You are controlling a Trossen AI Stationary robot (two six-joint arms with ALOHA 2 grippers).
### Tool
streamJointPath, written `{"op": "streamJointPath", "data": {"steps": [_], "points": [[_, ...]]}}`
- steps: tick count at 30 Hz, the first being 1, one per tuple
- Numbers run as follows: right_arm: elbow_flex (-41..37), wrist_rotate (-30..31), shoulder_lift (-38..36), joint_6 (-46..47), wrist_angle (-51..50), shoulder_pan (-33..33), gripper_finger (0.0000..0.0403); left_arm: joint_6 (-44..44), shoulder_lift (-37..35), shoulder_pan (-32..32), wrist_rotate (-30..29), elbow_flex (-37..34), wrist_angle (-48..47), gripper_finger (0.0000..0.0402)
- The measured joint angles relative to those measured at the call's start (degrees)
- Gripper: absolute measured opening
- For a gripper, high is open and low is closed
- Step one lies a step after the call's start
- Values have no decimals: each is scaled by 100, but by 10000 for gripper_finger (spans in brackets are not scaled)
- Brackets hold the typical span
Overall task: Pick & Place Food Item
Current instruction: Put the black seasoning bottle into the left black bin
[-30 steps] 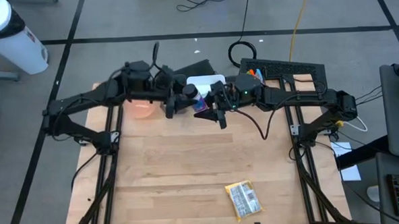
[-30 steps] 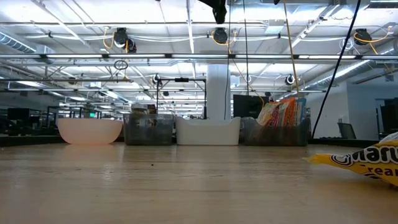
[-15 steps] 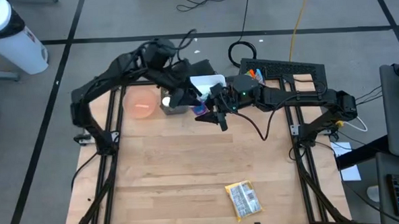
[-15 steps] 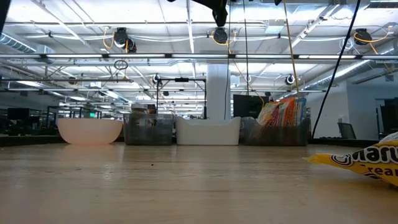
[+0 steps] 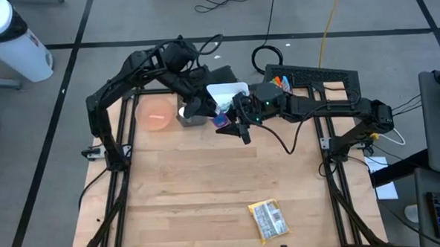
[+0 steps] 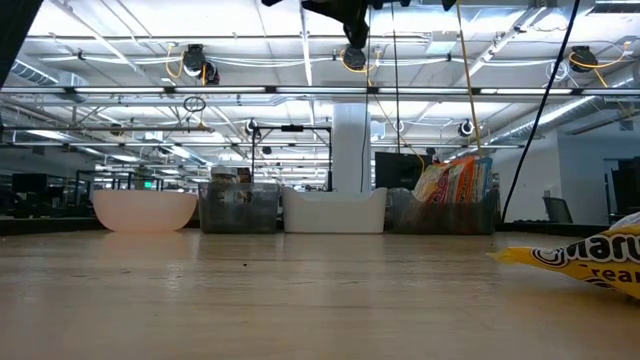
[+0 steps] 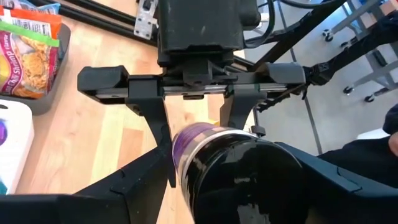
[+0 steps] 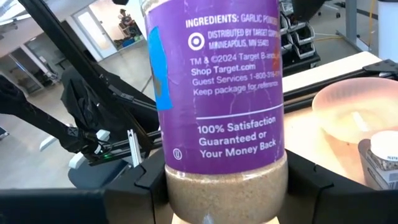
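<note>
We note both grippers at the jar (image 8: pixel 217 118): right gripper (image 5: pixel 231 123) clamps it; left gripper (image 5: pixel 198 108) jaws spread wide around its black cap (image 7: pixel 249 180)

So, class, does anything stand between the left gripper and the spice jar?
Nothing visible does: the right gripper holds the spice jar, and its black lid sits directly ahead of the open left gripper.

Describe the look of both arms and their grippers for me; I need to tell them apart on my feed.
Both are matte black jointed arms on black tube frames. The left arm carries looped black cables near its wrist. The right arm has a black cable hanging under it and small lit indicators by the wrist. The right gripper has two flat black angular fingers on a crossbar rail; the left gripper looks alike.
</note>
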Motion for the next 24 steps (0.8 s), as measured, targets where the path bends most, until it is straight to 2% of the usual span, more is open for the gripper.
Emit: {"op": "streamJointPath", "data": {"steps": [8, 18, 24], "points": [[-2, 11, 0, 4, -85, 0, 188, 82, -2, 0, -121, 0, -93, 221], [-2, 24, 0, -42, -102, 2, 191, 321, -2, -24, -139, 0, -126, 221], [-2, -63, 0, -78, -78, 2, 243, 675, -2, 0, -69, 0, -139, 221]]}}
